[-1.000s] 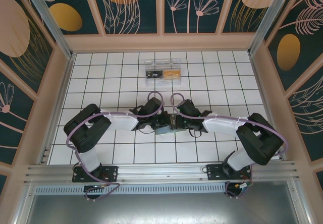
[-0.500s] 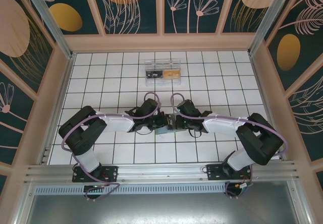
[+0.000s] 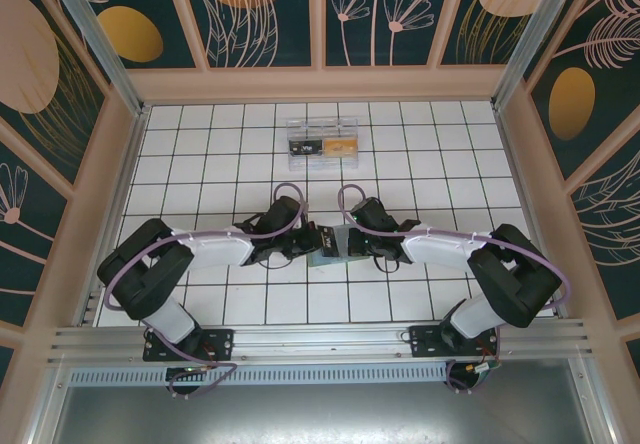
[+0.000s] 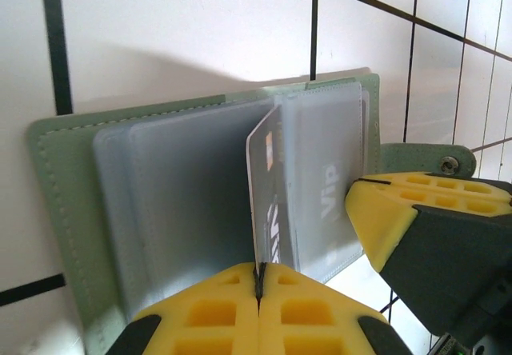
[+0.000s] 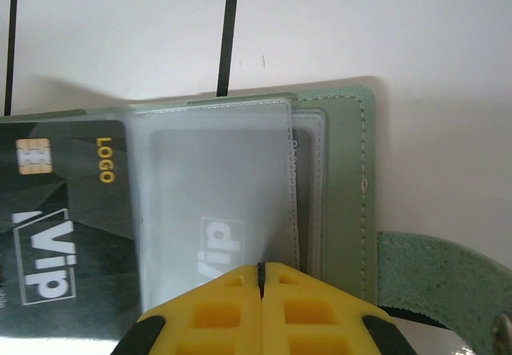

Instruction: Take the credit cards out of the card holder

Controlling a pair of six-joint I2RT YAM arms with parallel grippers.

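Note:
The grey-green card holder (image 3: 328, 256) lies open on the tiles between both grippers, its clear sleeves up (image 4: 64, 179) (image 5: 344, 171). A black credit card (image 5: 72, 211) marked "Vip" and "LOGO" is fully out of a sleeve, just to the left of it. My left gripper (image 3: 308, 244) (image 4: 258, 273) is shut on that card's near edge, and the card (image 4: 268, 203) stands on edge. My right gripper (image 3: 347, 244) (image 5: 261, 269) is shut on the edge of a clear sleeve of the holder. One of its yellow fingers (image 4: 384, 219) shows at the right of the left wrist view.
A clear plastic box (image 3: 322, 139) with cards inside stands a few tiles farther back. The holder's green strap with a snap (image 5: 448, 283) lies out to the right. Wooden walls (image 3: 120, 184) frame the white tiled floor.
The left arm has drawn back to the left, its elbow swinging outward, pulling the black card with it. The right arm and the holder have stayed in place.

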